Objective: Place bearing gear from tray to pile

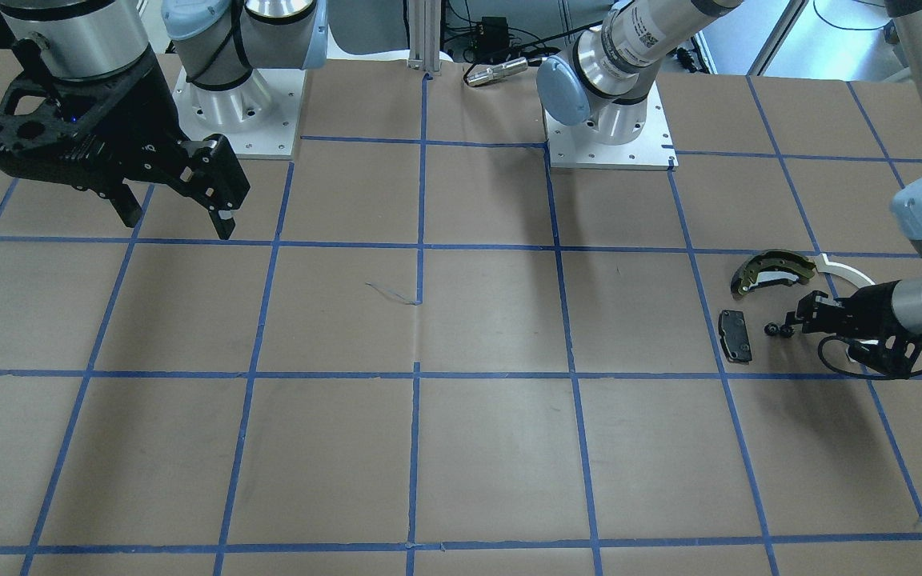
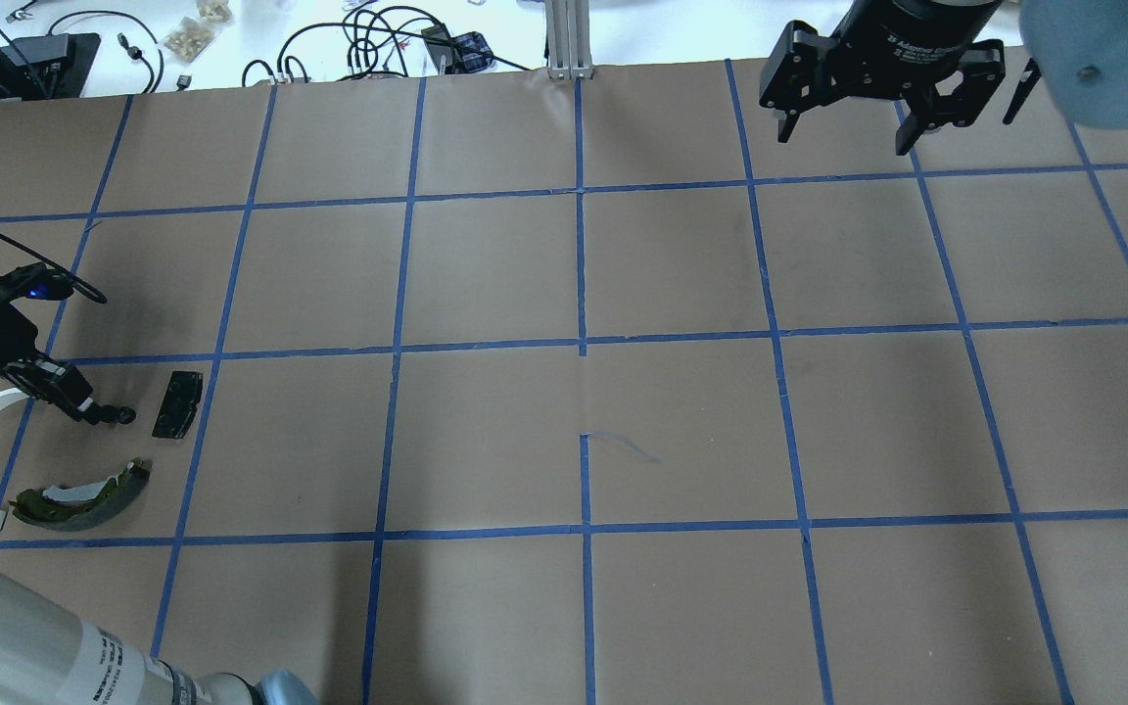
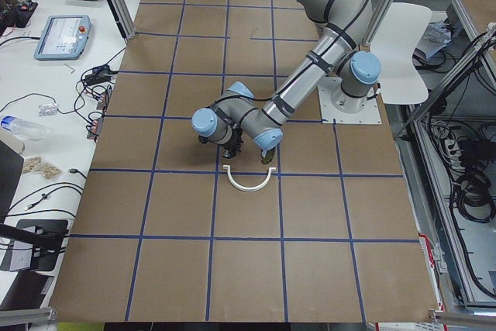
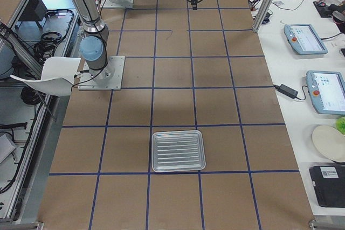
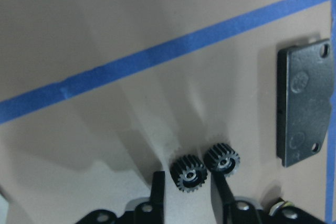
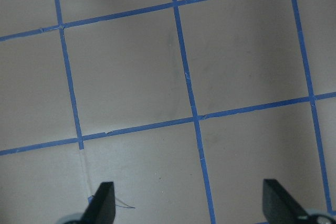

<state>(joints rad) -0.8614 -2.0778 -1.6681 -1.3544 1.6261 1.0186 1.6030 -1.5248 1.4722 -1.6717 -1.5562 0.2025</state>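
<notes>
Two small black bearing gears lie side by side on the table at the pile. In the left wrist view one gear [image 5: 190, 174] sits between the fingertips of my left gripper [image 5: 190, 191], with a thin gap beside one finger. The other gear [image 5: 221, 159] lies just past the other fingertip. The jaws stand narrowly open. The pile holds a black rectangular pad [image 1: 735, 334], an olive-yellow brake shoe [image 1: 773, 268] and a white plastic arc [image 1: 849, 272]. My left gripper [image 1: 793, 326] is low among them. My right gripper [image 1: 177, 222] is open and empty, high above the table.
The metal tray [image 4: 178, 151] lies at the table's end on my right side, far from the pile, and looks empty. The table is brown paper with a blue tape grid [image 2: 582, 343]. Cables and boxes lie beyond the far edge [image 2: 378, 39].
</notes>
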